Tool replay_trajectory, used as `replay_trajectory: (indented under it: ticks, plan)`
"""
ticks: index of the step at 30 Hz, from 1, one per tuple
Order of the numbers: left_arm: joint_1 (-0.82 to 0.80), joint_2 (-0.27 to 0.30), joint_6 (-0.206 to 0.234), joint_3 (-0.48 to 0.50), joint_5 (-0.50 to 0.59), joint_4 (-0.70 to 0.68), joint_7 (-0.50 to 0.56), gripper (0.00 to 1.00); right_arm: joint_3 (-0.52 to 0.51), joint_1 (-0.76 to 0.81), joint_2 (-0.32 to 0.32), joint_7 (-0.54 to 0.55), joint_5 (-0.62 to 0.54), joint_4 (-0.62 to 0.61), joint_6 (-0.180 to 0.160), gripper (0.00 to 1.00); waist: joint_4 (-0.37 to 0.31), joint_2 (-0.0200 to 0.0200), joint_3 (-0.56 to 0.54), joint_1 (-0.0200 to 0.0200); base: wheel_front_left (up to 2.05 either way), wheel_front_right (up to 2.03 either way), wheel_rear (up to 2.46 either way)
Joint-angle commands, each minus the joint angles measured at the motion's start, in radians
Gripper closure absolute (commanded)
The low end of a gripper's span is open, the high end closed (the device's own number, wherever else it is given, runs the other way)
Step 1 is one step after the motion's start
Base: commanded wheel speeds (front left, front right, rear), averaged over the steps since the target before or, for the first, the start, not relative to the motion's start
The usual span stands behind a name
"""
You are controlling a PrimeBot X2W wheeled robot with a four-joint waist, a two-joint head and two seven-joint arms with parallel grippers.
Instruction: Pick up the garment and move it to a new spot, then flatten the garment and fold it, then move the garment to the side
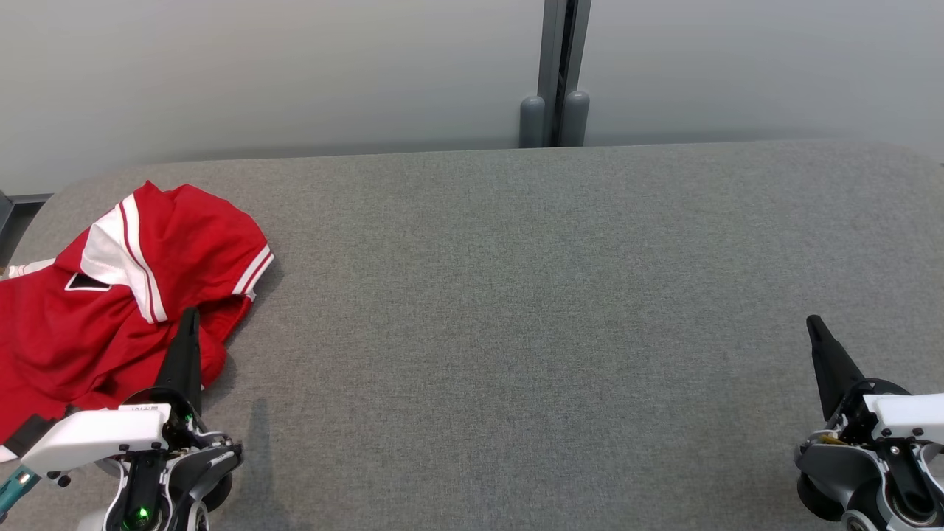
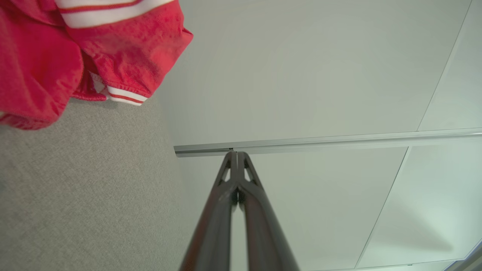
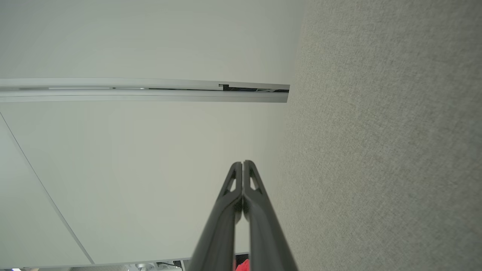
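A red garment (image 1: pixel 110 295) with white stripes lies crumpled at the far left of the grey table (image 1: pixel 516 295), part of it running off the view's left edge. My left gripper (image 1: pixel 190 316) stands at the lower left, shut and holding nothing, its tip over the garment's near right edge. In the left wrist view the shut fingertips (image 2: pixel 237 154) point at the wall, with the garment (image 2: pixel 75 56) off to the upper left. My right gripper (image 1: pixel 813 322) is at the lower right over bare table, shut and holding nothing, as its own view (image 3: pixel 243 163) confirms.
A pale wall (image 1: pixel 295 66) rises behind the table, with a grey vertical post (image 1: pixel 560 74) at its middle. The table's grey fabric stretches from the garment to the right edge.
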Motion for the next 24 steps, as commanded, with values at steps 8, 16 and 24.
replay_trajectory:
  ticks: [8, 16, 24]
  plan:
    - [0.021, -0.008, 0.0, -0.004, 0.0, 0.022, -0.001, 0.0, 0.01, 0.019, 0.018, 0.0, -0.001, 0.02, -0.001, 0.0, 0.0, 0.0, 0.0, 0.0, 0.0, 0.0, 0.0]
    - [0.038, -0.007, -0.009, -0.033, 0.014, 0.025, -0.03, 0.0, -0.01, 0.047, 0.053, 0.0, -0.065, 0.01, -0.001, 0.0, 0.0, 0.0018, -0.001, 0.0, 0.0, 0.0, 0.0]
    - [0.046, 0.004, -0.02, -0.074, 0.077, 0.031, -0.072, 0.0, -0.038, 0.068, 0.087, -0.001, -0.227, -0.011, -0.001, 0.0, 0.002, 0.0, 0.002, 0.0, 0.0, 0.0, 0.0]
